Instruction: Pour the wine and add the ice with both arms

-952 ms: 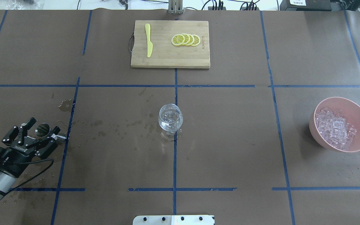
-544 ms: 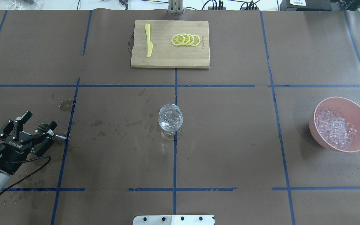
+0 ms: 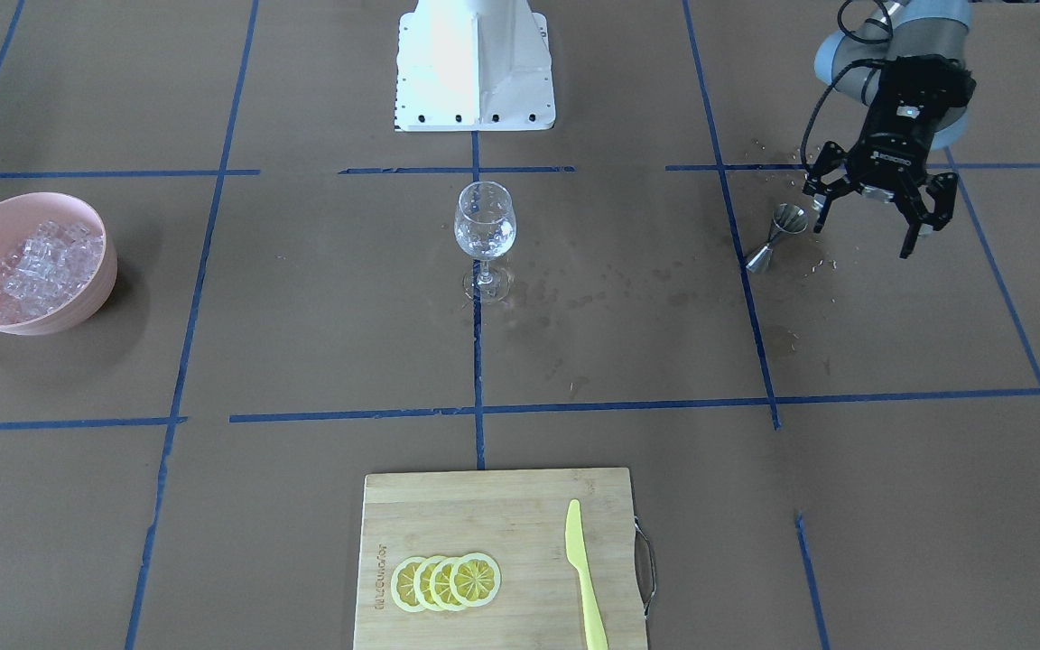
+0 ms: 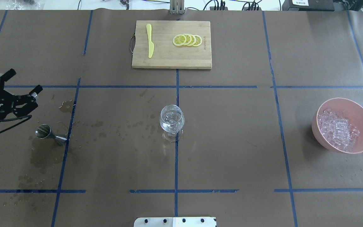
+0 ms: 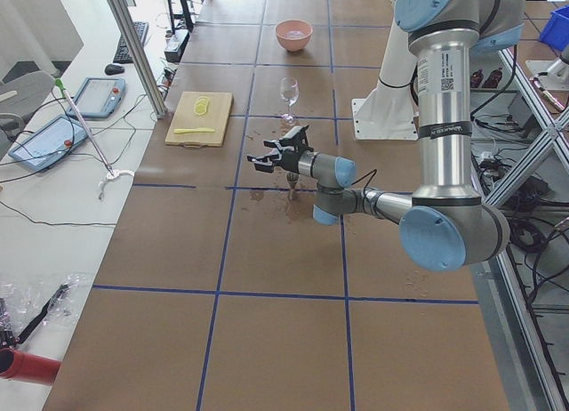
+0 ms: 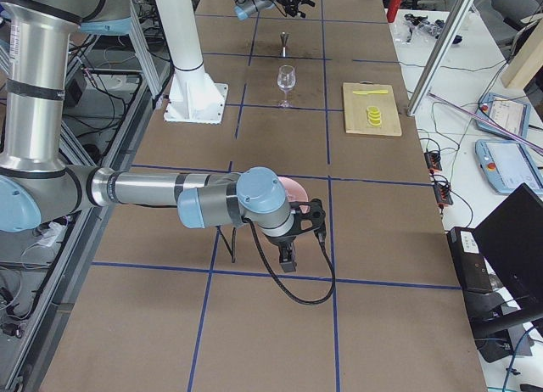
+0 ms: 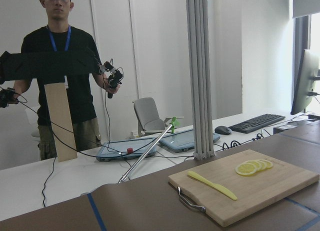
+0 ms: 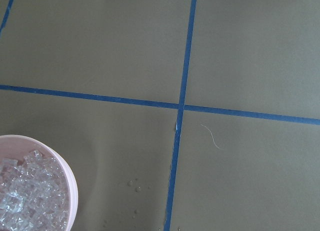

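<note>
The clear stemmed glass [image 4: 172, 119] stands upright at the table's middle, also in the front view [image 3: 485, 221]; any wine in it is barely visible. The ice [image 4: 337, 129] is heaped in a pink bowl [image 4: 345, 101] at the right, also in the right wrist view [image 8: 25, 196]. A steel jigger [image 4: 47, 134] stands on the table at the left. My left gripper [image 4: 24, 81] is open and empty, raised beyond the jigger and apart from it [image 3: 863, 233]. My right gripper [image 6: 305, 239] shows only in the exterior right view, beside the bowl; it is open.
A wooden cutting board [image 4: 171, 60] with lemon slices [image 4: 187, 40] and a yellow knife [image 4: 150, 41] lies at the far middle. Wet spots [image 4: 43, 157] mark the paper around the jigger and glass. The white pedestal [image 3: 475, 63] stands at the robot's side.
My open left gripper has drawn back from around the jigger, then risen and moved away toward the far left. The jigger stays standing where it was.
</note>
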### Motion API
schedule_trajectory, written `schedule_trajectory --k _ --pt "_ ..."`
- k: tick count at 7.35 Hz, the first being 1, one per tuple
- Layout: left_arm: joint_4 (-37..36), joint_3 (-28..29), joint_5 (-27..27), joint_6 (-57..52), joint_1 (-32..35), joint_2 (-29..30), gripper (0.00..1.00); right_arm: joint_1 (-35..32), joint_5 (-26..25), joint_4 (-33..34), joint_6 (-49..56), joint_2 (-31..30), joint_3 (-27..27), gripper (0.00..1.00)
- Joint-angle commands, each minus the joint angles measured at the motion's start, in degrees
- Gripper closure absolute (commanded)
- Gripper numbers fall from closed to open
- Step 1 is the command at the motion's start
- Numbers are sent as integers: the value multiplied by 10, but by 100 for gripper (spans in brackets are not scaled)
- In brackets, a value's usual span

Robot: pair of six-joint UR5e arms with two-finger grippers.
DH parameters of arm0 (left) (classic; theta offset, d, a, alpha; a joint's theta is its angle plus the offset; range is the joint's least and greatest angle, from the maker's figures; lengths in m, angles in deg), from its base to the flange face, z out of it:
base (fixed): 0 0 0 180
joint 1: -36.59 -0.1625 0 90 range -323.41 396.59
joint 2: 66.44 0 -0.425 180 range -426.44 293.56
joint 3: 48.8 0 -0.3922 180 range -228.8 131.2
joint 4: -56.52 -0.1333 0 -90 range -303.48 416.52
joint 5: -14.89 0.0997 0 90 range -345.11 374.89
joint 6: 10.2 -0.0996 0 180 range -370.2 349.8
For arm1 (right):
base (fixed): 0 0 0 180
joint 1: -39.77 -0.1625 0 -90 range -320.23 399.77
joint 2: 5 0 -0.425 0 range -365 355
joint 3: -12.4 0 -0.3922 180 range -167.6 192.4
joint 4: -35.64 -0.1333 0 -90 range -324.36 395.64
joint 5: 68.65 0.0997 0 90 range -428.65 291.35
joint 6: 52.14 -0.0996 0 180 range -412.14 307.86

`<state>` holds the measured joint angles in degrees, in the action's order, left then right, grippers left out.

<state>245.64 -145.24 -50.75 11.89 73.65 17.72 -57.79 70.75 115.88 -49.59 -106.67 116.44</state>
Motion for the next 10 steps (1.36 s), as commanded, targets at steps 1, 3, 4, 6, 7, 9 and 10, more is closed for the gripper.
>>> schedule_trajectory --k 1,3,4,6,7,9,10 --pt "-152 0 -208 -21 174 55 0 0 0 0 0 0 -1 0" --pt "-349 0 -350 -111 310 120 0 0 0 0 1 -1 -2 0" --pt "-430 0 -395 -153 353 134 0 0 0 -1 1 -2 -2 0" --pt "-499 7 -514 -166 456 126 0 0 -1 -1 2 -4 -2 0" --pt "-572 12 -555 -166 507 125 0 0 -1 -1 2 -6 -1 0" --pt "-731 5 -557 -166 521 114 0 0 0 -1 3 -12 2 0" --pt "-805 11 -557 -167 528 112 0 0 0 -1 3 -15 3 0"
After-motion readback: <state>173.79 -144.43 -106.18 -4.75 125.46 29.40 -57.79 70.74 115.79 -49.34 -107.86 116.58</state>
